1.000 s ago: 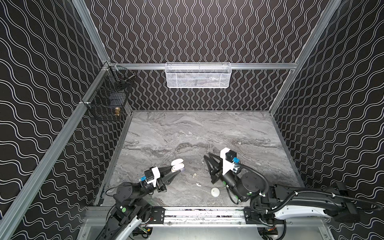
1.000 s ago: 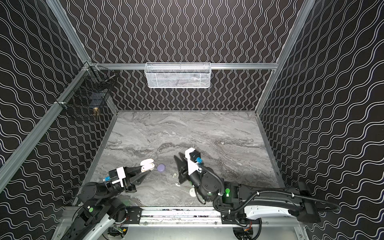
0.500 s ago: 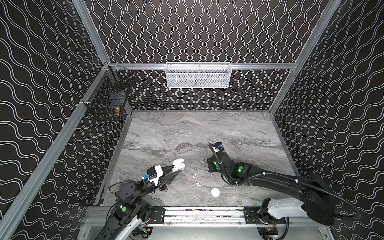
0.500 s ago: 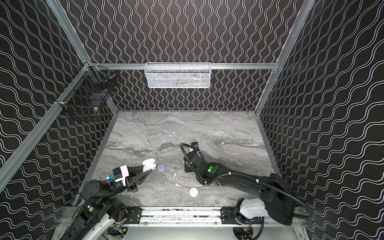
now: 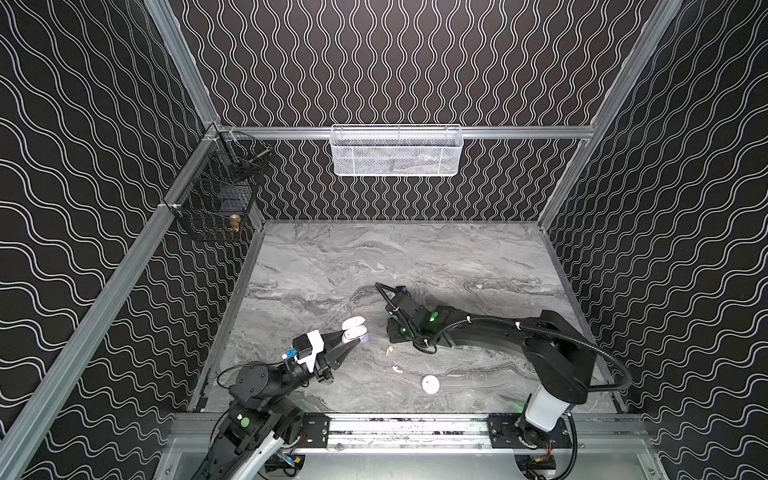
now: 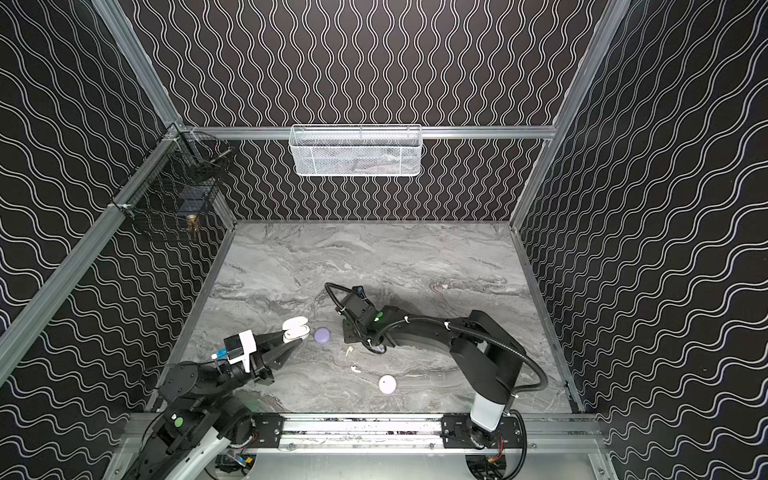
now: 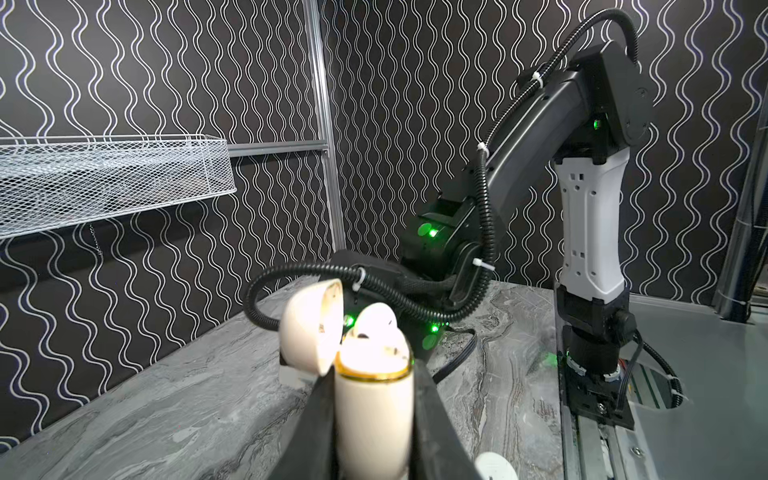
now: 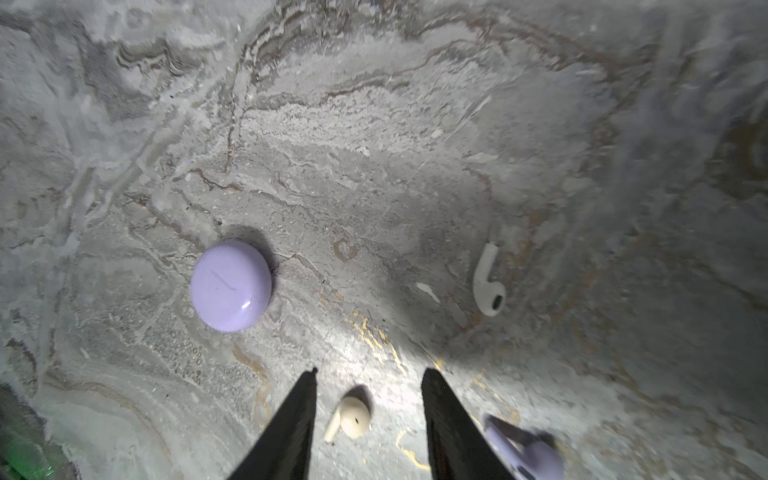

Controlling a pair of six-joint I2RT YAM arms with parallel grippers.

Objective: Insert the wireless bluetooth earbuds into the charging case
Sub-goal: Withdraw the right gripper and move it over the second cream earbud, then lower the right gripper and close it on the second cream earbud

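Observation:
My left gripper [image 7: 374, 419] is shut on the cream charging case [image 5: 354, 329], held upright with its lid [image 7: 311, 328] flipped open. One cream earbud [image 7: 376, 322] sits in the case. My right gripper [image 8: 369, 374] points down at the table, jaws open. A loose cream earbud [image 8: 353, 417] lies on the marble between its fingers [image 8: 299, 415], touching neither. In a top view this earbud [image 6: 348, 351] lies just right of the held case. A white earbud [image 8: 488, 282] lies farther out. A blurred lavender earbud [image 8: 528, 453] lies beside the other finger.
A shut lavender case [image 6: 322, 336] rests on the table next to the held case. A round white case [image 5: 430, 383] lies near the front rail, the white earbud [image 5: 397, 368] just beyond it. A white mesh basket [image 5: 395, 149] hangs on the back wall, a black wire basket [image 5: 216, 199] on the left.
My right arm swung out from the front rail, tipped its gripper down over the cream earbud and opened its jaws. My left gripper kept the case and barely moved.

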